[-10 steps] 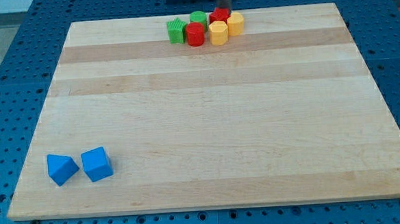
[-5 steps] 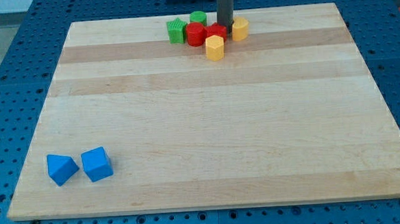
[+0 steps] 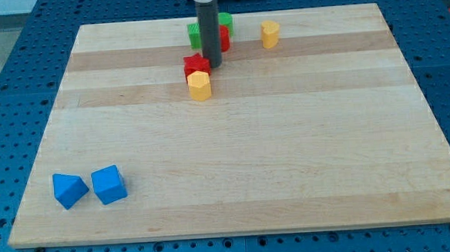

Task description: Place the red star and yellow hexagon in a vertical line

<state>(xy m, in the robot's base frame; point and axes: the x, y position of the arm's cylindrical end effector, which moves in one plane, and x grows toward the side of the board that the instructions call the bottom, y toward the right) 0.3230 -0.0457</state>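
Red star (image 3: 195, 65) sits touching the top of the yellow hexagon (image 3: 199, 86), upper middle of the wood board (image 3: 288, 153). My tip (image 3: 211, 66) is just right of the star; no gripper, nothing held. Nearly lined up: nudge gently, avoid overshoot.

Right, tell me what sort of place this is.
Probably a robotics lab bench: a pale wooden board lies on a blue perforated metal table, my tip sits just right of the red star block, and small coloured blocks lie scattered.
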